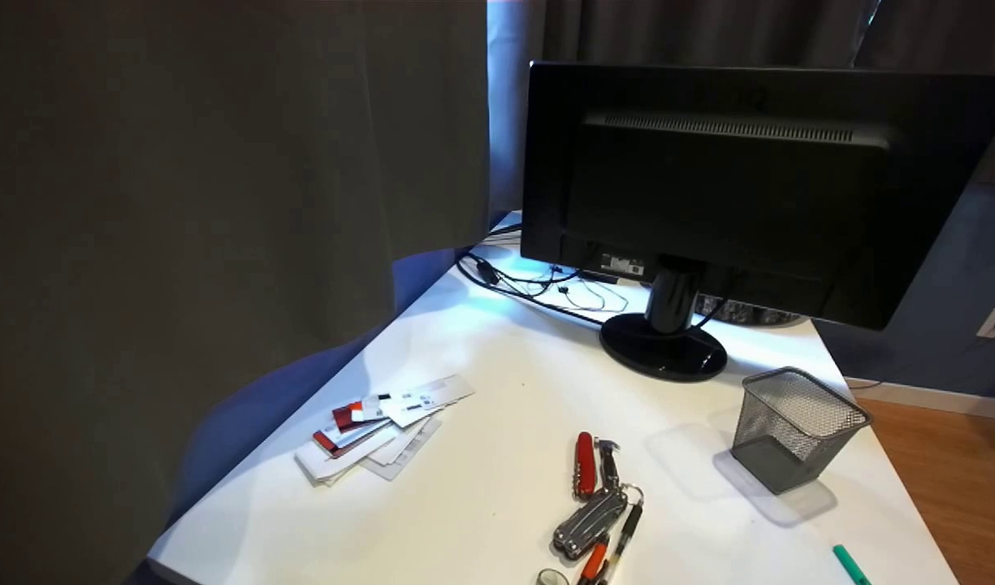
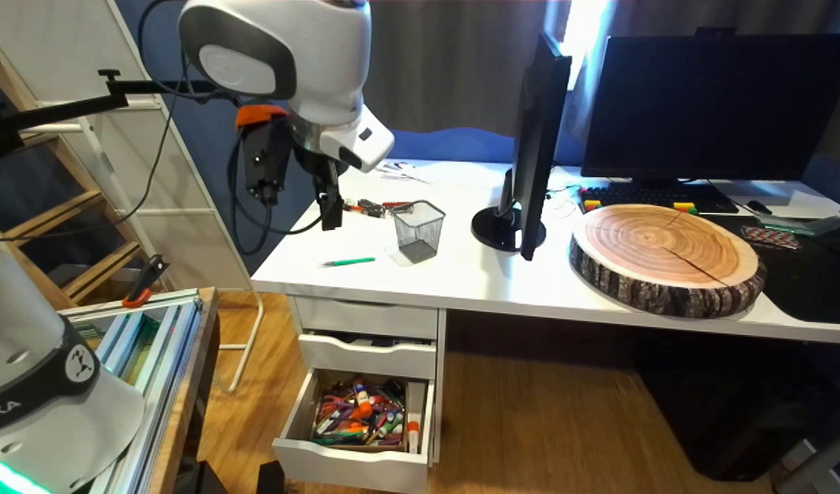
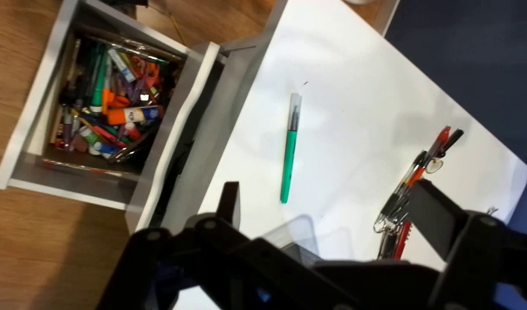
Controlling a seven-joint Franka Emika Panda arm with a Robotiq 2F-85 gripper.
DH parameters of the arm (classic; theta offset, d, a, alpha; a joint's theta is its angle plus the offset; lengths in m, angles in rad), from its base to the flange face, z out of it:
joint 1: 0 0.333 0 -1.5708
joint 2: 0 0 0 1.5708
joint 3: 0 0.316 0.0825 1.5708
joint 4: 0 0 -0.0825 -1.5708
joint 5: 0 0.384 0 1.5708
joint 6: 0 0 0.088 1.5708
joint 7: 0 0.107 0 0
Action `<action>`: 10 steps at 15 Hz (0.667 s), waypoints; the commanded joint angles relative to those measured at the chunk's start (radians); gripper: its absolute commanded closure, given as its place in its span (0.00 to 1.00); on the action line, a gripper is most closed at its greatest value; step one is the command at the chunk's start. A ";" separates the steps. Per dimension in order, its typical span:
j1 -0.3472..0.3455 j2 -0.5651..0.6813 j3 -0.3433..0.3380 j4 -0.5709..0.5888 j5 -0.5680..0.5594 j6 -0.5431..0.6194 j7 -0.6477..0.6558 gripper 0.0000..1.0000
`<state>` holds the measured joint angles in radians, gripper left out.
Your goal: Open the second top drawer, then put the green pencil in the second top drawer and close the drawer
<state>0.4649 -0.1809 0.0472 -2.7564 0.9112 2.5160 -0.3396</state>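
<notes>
The green pencil (image 2: 349, 261) lies on the white desk near its front edge. It shows whole in the wrist view (image 3: 289, 159), with a clear cap end, and is cut off by the frame edge in an exterior view (image 1: 851, 565). The second top drawer (image 2: 368, 357) is pulled out a little; its wavy front shows in the wrist view (image 3: 177, 137), and its inside is mostly dark and hidden. My gripper (image 3: 332, 206) is open with nothing held, high above the desk. In an exterior view the gripper (image 2: 330, 206) hangs above the desk's left part.
The lower drawer (image 2: 354, 463) is wide open and full of pens. The top drawer (image 2: 368, 318) is shut. A mesh cup (image 2: 418, 233) stands right of the pencil. Red-and-black tools (image 1: 599, 520), cards (image 1: 383, 426), a monitor (image 1: 749, 187) and a wood slab (image 2: 666, 261) sit on the desk.
</notes>
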 commanded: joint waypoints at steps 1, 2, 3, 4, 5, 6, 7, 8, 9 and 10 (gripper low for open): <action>0.061 0.102 -0.040 0.007 0.257 0.002 -0.272 0.00; 0.059 0.134 -0.043 0.009 0.325 -0.008 -0.346 0.00; -0.034 0.171 0.043 0.014 0.382 -0.018 -0.416 0.00; -0.051 0.204 0.058 0.020 0.419 -0.020 -0.463 0.00; -0.076 0.241 0.076 0.026 0.452 -0.021 -0.507 0.00; -0.103 0.278 0.086 0.041 0.491 -0.045 -0.561 0.00; -0.126 0.311 0.096 0.053 0.519 -0.070 -0.601 0.00; -0.147 0.349 0.104 0.067 0.535 -0.087 -0.633 0.00; -0.167 0.385 0.106 0.087 0.554 -0.107 -0.613 0.00; -0.160 0.299 0.120 0.031 0.495 -0.069 -0.573 0.00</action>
<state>0.3412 0.1203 0.1319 -2.7245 1.4130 2.4433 -0.9168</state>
